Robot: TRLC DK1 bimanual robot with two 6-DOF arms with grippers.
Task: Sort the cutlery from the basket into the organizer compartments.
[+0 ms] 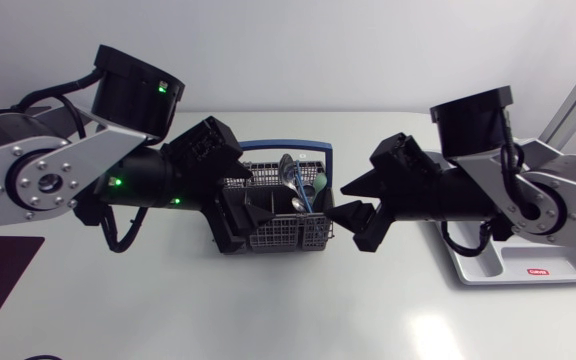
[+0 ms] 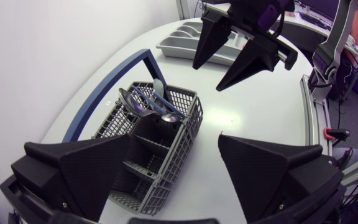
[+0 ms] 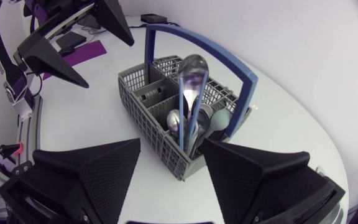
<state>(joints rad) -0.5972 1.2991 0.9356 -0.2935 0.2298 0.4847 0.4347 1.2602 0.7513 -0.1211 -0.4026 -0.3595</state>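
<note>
- White table [image 1: 268, 310] carries the basket [image 1: 268, 238], with cutlery [image 1: 293, 180] standing in its end nearer the organizer [image 1: 558, 262].
- Left end effector [image 2: 174, 142] and right end effector [image 3: 171, 143] hover spread, flanking it, so I can pick.

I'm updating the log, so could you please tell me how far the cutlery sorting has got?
Done: nothing visibly; the visible compartments of the organizer look empty. In hand: nothing; the left gripper and right gripper hover open by the basket. Left: all the cutlery, standing in the basket.
</note>
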